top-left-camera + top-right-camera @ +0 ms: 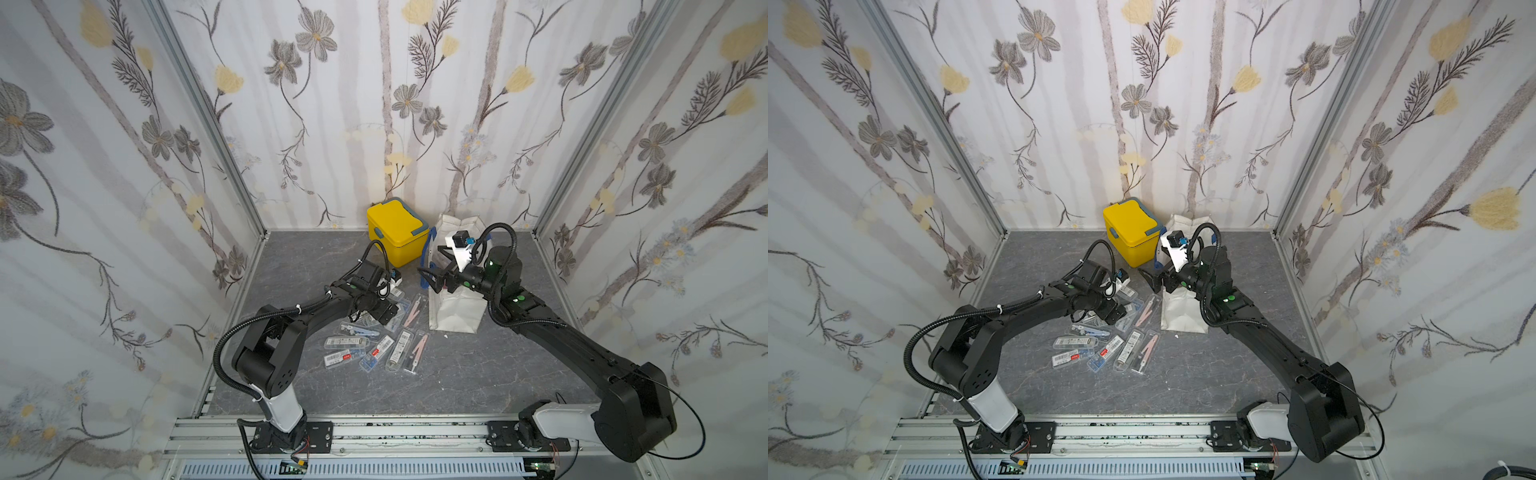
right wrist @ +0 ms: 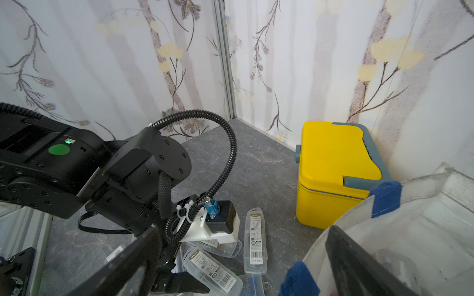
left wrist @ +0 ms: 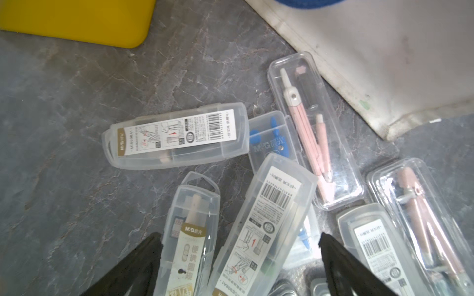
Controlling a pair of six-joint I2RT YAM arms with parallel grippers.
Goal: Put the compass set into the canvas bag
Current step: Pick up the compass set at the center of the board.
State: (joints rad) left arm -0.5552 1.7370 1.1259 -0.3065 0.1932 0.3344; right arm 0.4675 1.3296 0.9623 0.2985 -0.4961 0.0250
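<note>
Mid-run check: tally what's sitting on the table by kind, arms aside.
compass set cases: at least 10, overlapping
canvas bag: 1
yellow box: 1
Total: at least 12

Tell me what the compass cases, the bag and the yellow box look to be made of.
Compass cases: clear rigid plastic, glossy; the contents show through and light glints off the lids. Canvas bag: off-white fabric, matte, with soft creases and smudges; the blue strap handles look like woven webbing. Yellow box: probably hard plastic, smooth with rounded moulded corners and a slight sheen.
</note>
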